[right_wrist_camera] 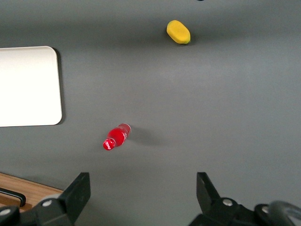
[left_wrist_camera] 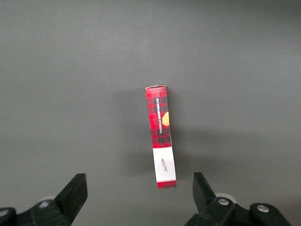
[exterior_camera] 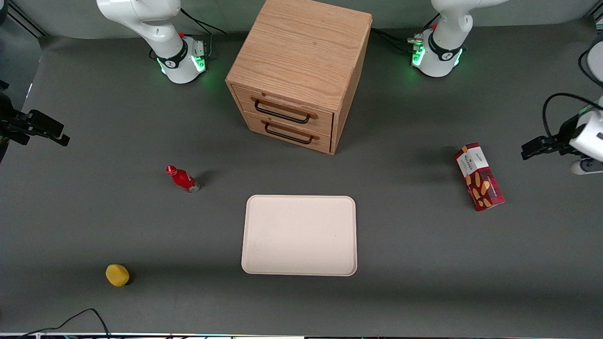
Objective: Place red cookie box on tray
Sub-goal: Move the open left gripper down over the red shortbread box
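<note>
The red cookie box point(exterior_camera: 479, 176) rests on the grey table toward the working arm's end, well apart from the tray point(exterior_camera: 299, 235). The cream-white tray sits flat in front of the wooden cabinet, with nothing on it, and its corner also shows in the right wrist view point(right_wrist_camera: 28, 87). My left gripper point(exterior_camera: 528, 151) hangs in the air sideways of the box, nearer the table's end. In the left wrist view the gripper point(left_wrist_camera: 138, 193) is open and holds nothing. There the box point(left_wrist_camera: 161, 136) shows its narrow tartan side, below the fingers and closer to one fingertip point(left_wrist_camera: 201, 188).
A wooden two-drawer cabinet point(exterior_camera: 301, 70) stands at the back middle. A small red bottle point(exterior_camera: 183, 179) lies toward the parked arm's end, also seen as the bottle point(right_wrist_camera: 116, 137). A yellow object point(exterior_camera: 117, 275) lies nearer the front camera. A black cable point(exterior_camera: 85, 318) curls at the front edge.
</note>
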